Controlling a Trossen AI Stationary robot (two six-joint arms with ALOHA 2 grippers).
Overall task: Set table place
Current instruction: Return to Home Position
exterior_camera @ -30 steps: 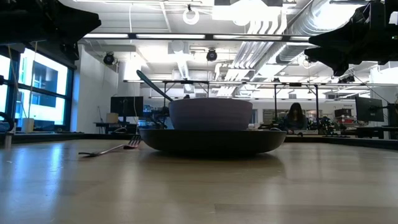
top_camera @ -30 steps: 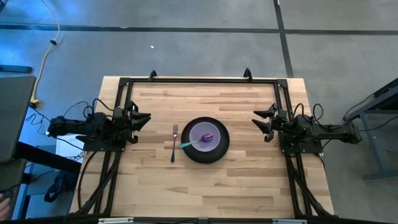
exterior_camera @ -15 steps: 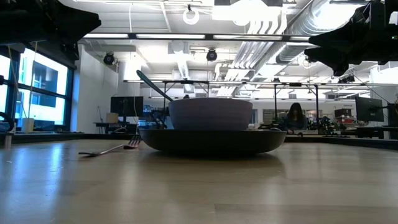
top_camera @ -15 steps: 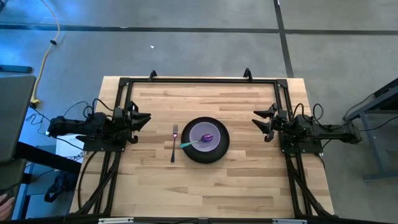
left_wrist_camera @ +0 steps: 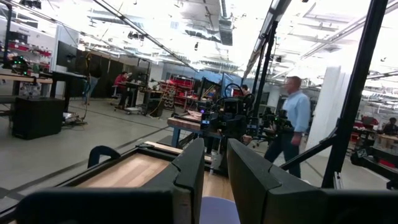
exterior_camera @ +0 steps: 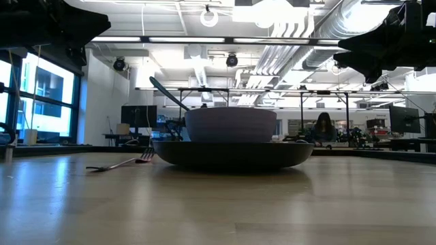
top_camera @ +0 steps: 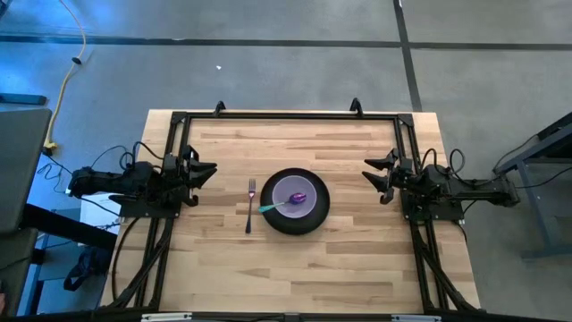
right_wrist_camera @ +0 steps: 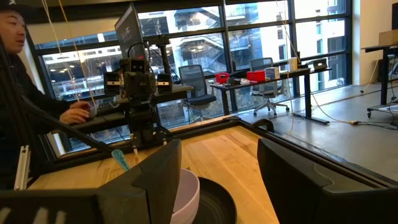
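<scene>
A dark grey plate (top_camera: 295, 215) rests flat at the middle of the table (top_camera: 295, 268). The lavender bowl (top_camera: 288, 188) stands on it. A spoon with a purple head (top_camera: 299, 198) lies in the bowl, its teal handle (top_camera: 269, 207) leaning out over the rim toward the left. The fork (top_camera: 250, 206) lies flat on the wood left of the plate, tines toward the far edge. My left gripper (top_camera: 210, 169) hovers at the left edge, its fingers (left_wrist_camera: 193, 168) a narrow gap apart. My right gripper (top_camera: 368, 173) hovers at the right edge, half open (right_wrist_camera: 219, 146). Both point at the plate and hold nothing.
Black frame rails (top_camera: 286, 114) run along the table's far, left and right edges. A person (right_wrist_camera: 18, 74) stands beyond the left arm's side, and another (left_wrist_camera: 292, 124) shows in the room beyond the right arm. Bare wood lies between the right gripper and the plate.
</scene>
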